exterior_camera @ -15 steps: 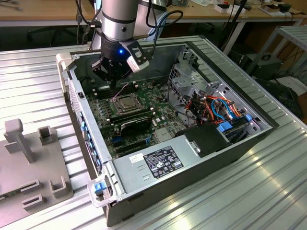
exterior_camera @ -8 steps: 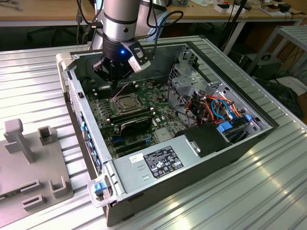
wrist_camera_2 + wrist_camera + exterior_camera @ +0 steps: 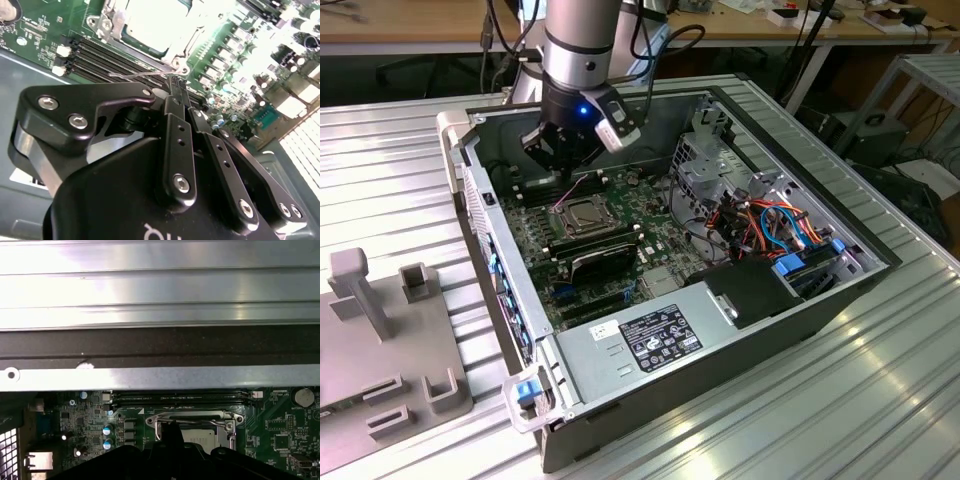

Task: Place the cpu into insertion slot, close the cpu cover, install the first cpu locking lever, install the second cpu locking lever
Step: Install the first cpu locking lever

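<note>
The cpu (image 3: 585, 213) lies flat in the insertion slot on the green board, its silvery top showing bright in the second wrist view (image 3: 150, 20) and partly behind the gripper in the first wrist view (image 3: 205, 436). The cpu cover (image 3: 561, 222) lies down around it as a silver frame (image 3: 112, 22) (image 3: 190, 415). A thin wire locking lever (image 3: 570, 190) (image 3: 142, 74) stands raised beside the socket. My gripper (image 3: 567, 177) (image 3: 177, 82) hangs just behind the socket with its fingers shut, their tip a little to the side of that lever.
Black memory slots (image 3: 100, 57) run beside the socket. A black card (image 3: 605, 262), the drive cage (image 3: 710, 160), coloured cables (image 3: 780, 225) and the power supply (image 3: 660, 335) crowd the case. The case wall (image 3: 150, 377) stands close behind. A grey fixture (image 3: 380, 330) sits outside.
</note>
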Available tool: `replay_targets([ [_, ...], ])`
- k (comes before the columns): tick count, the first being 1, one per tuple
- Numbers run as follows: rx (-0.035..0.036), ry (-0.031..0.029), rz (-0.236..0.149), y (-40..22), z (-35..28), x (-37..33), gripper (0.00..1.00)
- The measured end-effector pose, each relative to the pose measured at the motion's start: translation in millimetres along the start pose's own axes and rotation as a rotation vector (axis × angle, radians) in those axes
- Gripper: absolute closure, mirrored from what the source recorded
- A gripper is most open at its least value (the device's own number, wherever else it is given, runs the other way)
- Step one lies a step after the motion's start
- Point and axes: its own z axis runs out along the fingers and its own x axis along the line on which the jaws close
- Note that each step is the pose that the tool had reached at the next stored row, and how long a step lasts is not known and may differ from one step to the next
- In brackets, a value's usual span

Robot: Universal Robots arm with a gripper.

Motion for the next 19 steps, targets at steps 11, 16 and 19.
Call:
replay_targets([
  [11, 0.0004, 0.0005, -0.023, 2.2, 4.9, -10.7, 0.89],
  [16, 0.0005, 0.0007, -0.026, 6.5, 8.1, -18.0, 0.89],
  [19, 0.0002, 0.0006, -0.026, 9.2, 10.7, -25.6, 0.89],
])
